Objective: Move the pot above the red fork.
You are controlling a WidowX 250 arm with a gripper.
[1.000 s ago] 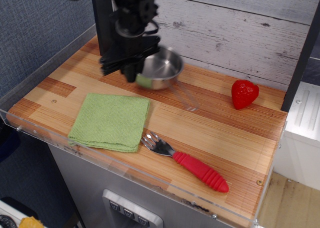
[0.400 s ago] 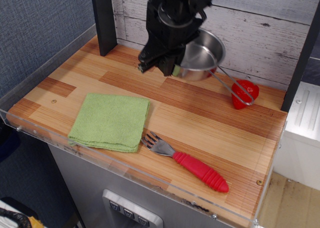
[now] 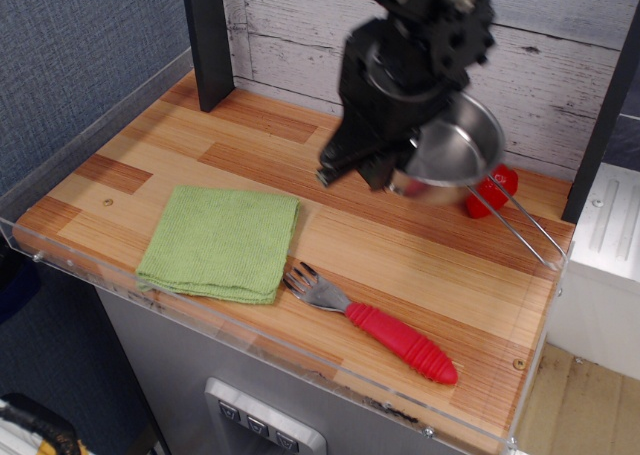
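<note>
Claw (image 3: 395,180) pinching rim of steel pot (image 3: 455,150), airborne and tilted near back right of worktop (image 3: 250,160); I'd level it, then lower just behind red fork (image 3: 375,325), wire handle clear of strawberry toy (image 3: 497,185).

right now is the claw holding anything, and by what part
Yes: the claw holds the small shiny round steel pot by its near-left rim, lifted off the wooden table; its wire handle hangs free.
</note>
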